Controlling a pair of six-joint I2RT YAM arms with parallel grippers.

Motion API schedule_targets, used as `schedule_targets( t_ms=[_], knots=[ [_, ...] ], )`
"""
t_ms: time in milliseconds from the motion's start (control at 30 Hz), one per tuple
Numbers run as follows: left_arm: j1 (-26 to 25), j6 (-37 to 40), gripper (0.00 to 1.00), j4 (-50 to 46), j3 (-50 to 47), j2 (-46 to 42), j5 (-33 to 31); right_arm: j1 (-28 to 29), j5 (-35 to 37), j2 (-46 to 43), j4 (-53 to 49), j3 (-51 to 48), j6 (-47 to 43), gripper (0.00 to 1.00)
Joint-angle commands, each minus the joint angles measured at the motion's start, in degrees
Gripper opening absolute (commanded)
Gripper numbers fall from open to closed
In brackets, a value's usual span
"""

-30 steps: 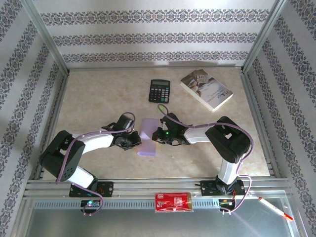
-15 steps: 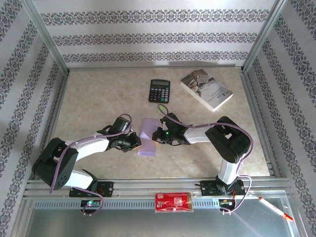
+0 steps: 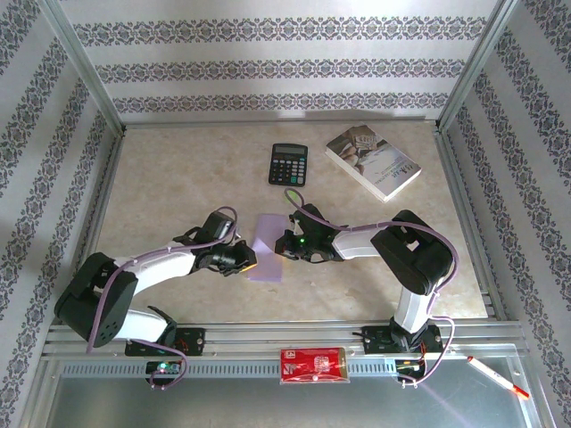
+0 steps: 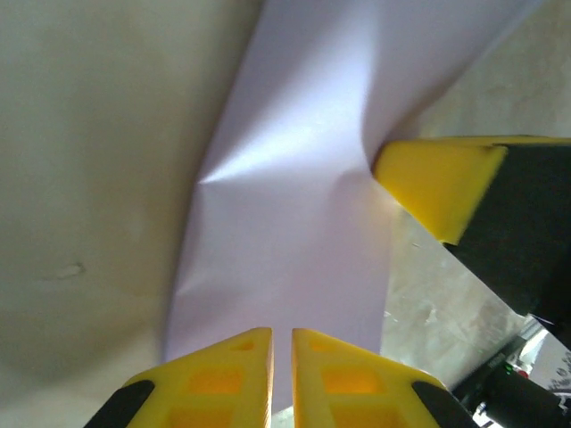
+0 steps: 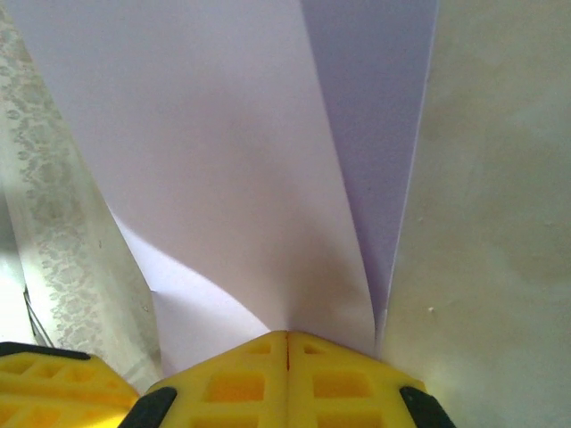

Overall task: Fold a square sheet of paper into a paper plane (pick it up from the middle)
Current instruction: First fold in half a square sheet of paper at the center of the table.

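Lilac paper, thin and unmarked, was all there was to work with. The square sheet of paper (image 3: 267, 250) lay doubled into a narrow strip on the bench (image 3: 169, 178), on the arms' side of the calculator (image 3: 288, 164), near it but apart from it.

The right pincer (image 5: 287, 335) was clenched on the strip's long edge, almost straight below the calculator. Its wrist view showed two leaves fanning out of the closed tips, the upper one curling away from the lower. The left pincer (image 4: 282, 332) sat at the opposite long edge, further from the calculator and off toward the left arm. Its tips stood a hair apart with the sheet passing beneath them, so it was not nipping the paper there.

The sheet would likely handle as almost weightless and limp. A soft buckle showed across it between the two pincers, a sign that it bends at the least push. It had no stiffness to hold a shape unsupported, and it looked smooth enough to slide on the bench rather than lift. Any stray dent would probably stay as a false crease, and opposed pulls could tear it. The safest hold seemed to be at an edge, both layers together, with light pressure and the bench backing each fold.
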Motion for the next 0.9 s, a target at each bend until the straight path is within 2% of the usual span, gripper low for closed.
schedule_targets(
  t_ms=[0, 233, 367, 533, 867],
  knots=[
    [-0.84, -1.39, 0.13, -0.23, -1.7, 0.31, 1.24, 0.12, 6.3, 3.57, -13.29, -3.45, -1.65, 0.0],
    [-0.09, -0.94, 0.11, -2.24, -4.1, 2.25, -2.73, 0.18, 6.47, 3.17, -13.37, -3.74, -1.95, 0.0],
    [-0.13, -1.44, 0.11, 0.32, -4.86, 1.48, -0.75, 0.08, 6.47, 3.15, -13.38, -3.91, -1.94, 0.0],
    [-0.21, -3.81, 0.17, 5.12, -6.13, -3.12, 2.09, 0.15, 6.64, 3.04, -13.29, -4.0, -1.87, 0.0],
    [0.03, -0.87, 0.13, -3.33, -6.01, 0.32, -2.72, 0.14, 6.62, 3.13, -13.18, -4.15, -1.81, 0.0]
  ],
)
